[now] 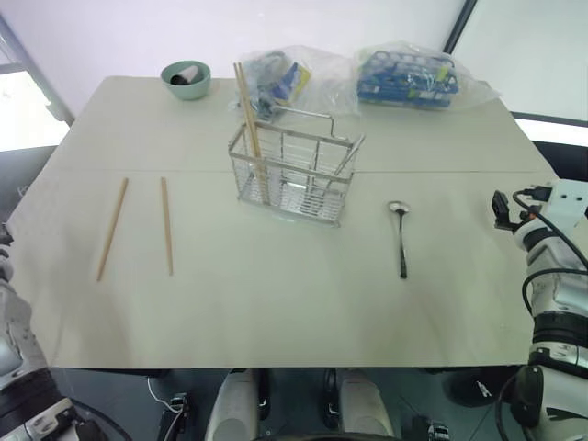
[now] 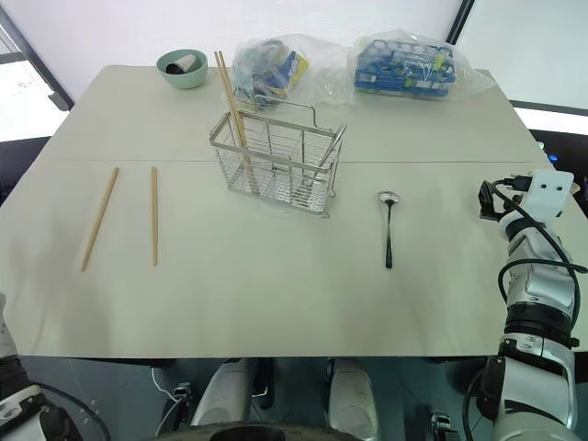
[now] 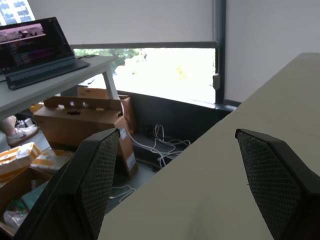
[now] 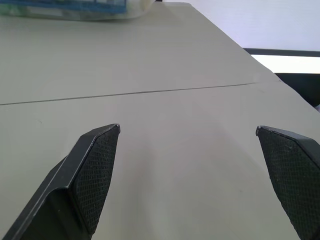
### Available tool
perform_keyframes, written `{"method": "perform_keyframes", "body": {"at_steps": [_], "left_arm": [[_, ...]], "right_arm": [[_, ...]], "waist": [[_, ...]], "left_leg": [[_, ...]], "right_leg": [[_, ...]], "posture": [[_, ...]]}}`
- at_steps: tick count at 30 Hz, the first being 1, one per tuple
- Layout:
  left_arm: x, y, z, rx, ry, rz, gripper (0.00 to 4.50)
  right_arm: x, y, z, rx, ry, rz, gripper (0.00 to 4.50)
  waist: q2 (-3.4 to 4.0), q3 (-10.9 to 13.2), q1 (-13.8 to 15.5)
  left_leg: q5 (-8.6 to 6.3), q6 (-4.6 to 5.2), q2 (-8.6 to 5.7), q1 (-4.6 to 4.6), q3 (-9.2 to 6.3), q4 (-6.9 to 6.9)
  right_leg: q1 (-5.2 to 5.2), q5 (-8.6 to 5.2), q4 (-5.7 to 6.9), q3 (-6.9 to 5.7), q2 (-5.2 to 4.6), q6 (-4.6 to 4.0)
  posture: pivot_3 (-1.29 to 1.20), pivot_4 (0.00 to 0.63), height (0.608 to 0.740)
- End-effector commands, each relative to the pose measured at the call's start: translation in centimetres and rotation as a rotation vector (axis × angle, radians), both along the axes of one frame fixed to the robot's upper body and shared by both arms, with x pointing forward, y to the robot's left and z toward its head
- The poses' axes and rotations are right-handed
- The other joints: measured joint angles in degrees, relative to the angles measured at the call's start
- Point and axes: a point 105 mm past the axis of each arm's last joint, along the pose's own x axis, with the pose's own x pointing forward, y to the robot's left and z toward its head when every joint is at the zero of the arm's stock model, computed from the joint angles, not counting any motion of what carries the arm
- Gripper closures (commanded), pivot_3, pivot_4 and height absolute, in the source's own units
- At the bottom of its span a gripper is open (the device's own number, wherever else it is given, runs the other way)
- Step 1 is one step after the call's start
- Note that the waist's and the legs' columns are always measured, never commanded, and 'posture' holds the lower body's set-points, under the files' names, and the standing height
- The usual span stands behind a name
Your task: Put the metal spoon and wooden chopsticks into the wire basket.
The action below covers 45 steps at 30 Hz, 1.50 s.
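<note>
right wrist view is showing my right gripper (image 4: pixel 187 175) gaping empty over the tabletop's (image 1: pixel 276 303) right edge; my left gripper (image 3: pixel 200 185) is gaping too. the metal spoon (image 1: pixel 401 237) is lying mid-right, two wooden chopsticks (image 1: pixel 138 228) mid-left, others leaning inside the wire basket (image 1: pixel 294 175) at center.

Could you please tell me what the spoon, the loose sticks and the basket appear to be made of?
Small shiny silver spoon: polished metal, mirror glints. Long pale tan sticks: likely bare matte wood. Rectangular see-through wire basket: thin bright metal bars, probably plated steel.
</note>
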Motion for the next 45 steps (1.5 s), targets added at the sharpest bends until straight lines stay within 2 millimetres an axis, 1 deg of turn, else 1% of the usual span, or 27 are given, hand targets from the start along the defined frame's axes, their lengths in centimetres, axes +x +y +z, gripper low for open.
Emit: {"method": "perform_keyframes", "body": {"at_steps": [1,5,23,27,29,32,35,38,40,42,43,44,45], "left_arm": [[0.0,-0.2,2.2,0.062,-0.03,-0.009,0.61],[0.1,-0.4,2.5,0.048,-0.054,-0.015,0.61],[0.9,-1.2,3.6,0.074,-0.054,-0.057,0.61],[1.6,-1.8,4.6,0.091,-0.073,-0.129,0.61],[1.9,-2.0,5.2,0.107,-0.081,-0.164,0.61],[2.5,-2.5,6.1,0.097,-0.099,-0.244,0.61],[3.4,-3.9,7.3,0.086,-0.119,-0.372,0.61],[4.2,-6.1,9.7,0.09,-0.158,-0.546,0.61],[4.7,-8.2,11.3,0.082,-0.184,-0.695,0.61],[4.9,-11.3,12.7,0.099,-0.174,-0.881,0.61],[4.8,-12.8,13.2,0.114,-0.163,-0.966,0.61],[4.7,-13.7,13.4,0.123,-0.154,-1.018,0.61],[4.1,-15.5,13.7,0.138,-0.137,-1.126,0.61]], "right_arm": [[-0.1,-0.5,1.8,-0.023,-0.062,-0.009,0.0],[-0.1,-0.6,1.7,-0.023,-0.06,-0.008,0.0],[-0.2,-0.9,1.5,-0.021,-0.063,-0.007,0.0],[0.0,-1.0,2.4,-0.043,-0.069,0.004,0.0],[0.1,-1.3,3.1,-0.049,-0.078,0.003,0.0],[0.5,-1.5,4.7,-0.08,-0.09,0.029,0.0],[0.8,-1.5,6.1,-0.131,-0.083,0.084,0.0],[1.4,-1.2,8.5,-0.184,-0.077,0.173,0.0],[1.9,-0.7,10.2,-0.21,-0.07,0.241,0.0],[2.4,-0.1,11.4,-0.255,-0.044,0.315,0.0],[2.6,0.3,11.8,-0.278,-0.033,0.345,0.0],[2.7,0.4,12.1,-0.293,-0.025,0.364,0.0],[2.9,0.9,12.6,-0.333,-0.008,0.403,0.0]], "waist": [[0.0,0.0,0.0],[0.0,0.0,0.1],[0.0,0.0,0.0],[0.0,0.0,0.0],[0.0,0.0,0.0],[0.03,0.0,0.0],[0.02,0.0,0.0],[0.02,0.0,-0.1],[0.06,0.1,-0.1],[0.09,0.1,-0.2],[0.1,0.1,-0.2],[0.11,0.1,-0.2],[0.11,0.2,-0.2]], "left_leg": [[0.0,0.0,0.0,0.0,0.0,0.0],[0.0,0.0,-0.01,0.0,0.0,0.0],[0.0,0.0,0.0,0.0,0.0,0.0],[0.0,0.0,0.0,0.0,0.01,0.0],[0.01,0.0,-0.01,0.0,0.02,0.0],[0.0,0.0,-0.01,0.0,0.03,0.0],[0.01,-0.01,-0.01,0.01,0.03,0.0],[0.01,-0.01,0.0,0.0,0.05,0.0],[0.01,-0.01,-0.01,-0.01,0.06,0.01],[0.01,-0.01,-0.01,-0.02,0.07,0.0],[0.01,-0.01,-0.02,-0.03,0.07,0.0],[0.01,-0.01,-0.02,-0.02,0.1,-0.02],[0.01,-0.02,-0.02,-0.02,0.1,-0.04]], "right_leg": [[0.0,0.0,0.0,0.0,0.0,0.0],[0.0,0.0,0.0,0.0,0.0,0.0],[0.01,0.0,0.0,0.0,0.0,0.0],[0.0,0.0,0.0,0.01,0.01,0.0],[0.0,0.0,0.0,0.01,0.01,0.0],[-0.01,0.0,0.0,0.02,0.0,0.0],[-0.02,0.0,0.01,0.03,0.01,0.0],[-0.02,0.0,0.01,0.03,0.02,0.0],[-0.06,0.0,0.01,0.04,0.02,0.0],[-0.07,0.0,0.01,0.06,0.02,0.0],[-0.08,0.0,0.01,0.06,0.02,0.0],[-0.09,0.0,-0.01,0.09,0.02,0.0],[-0.09,0.0,-0.02,0.11,0.02,0.0]], "posture": [[0.0,0.15,0.707],[0.0,0.15,0.707],[0.0,0.15,0.707],[0.0,0.15,0.707],[0.0,0.15,0.707],[0.0,0.15,0.707],[0.0,0.15,0.707],[0.0,0.15,0.707],[0.0,0.15,0.707],[0.0,0.15,0.707],[0.0,0.15,0.707],[0.0,0.15,0.707],[0.0,0.15,0.707]]}}
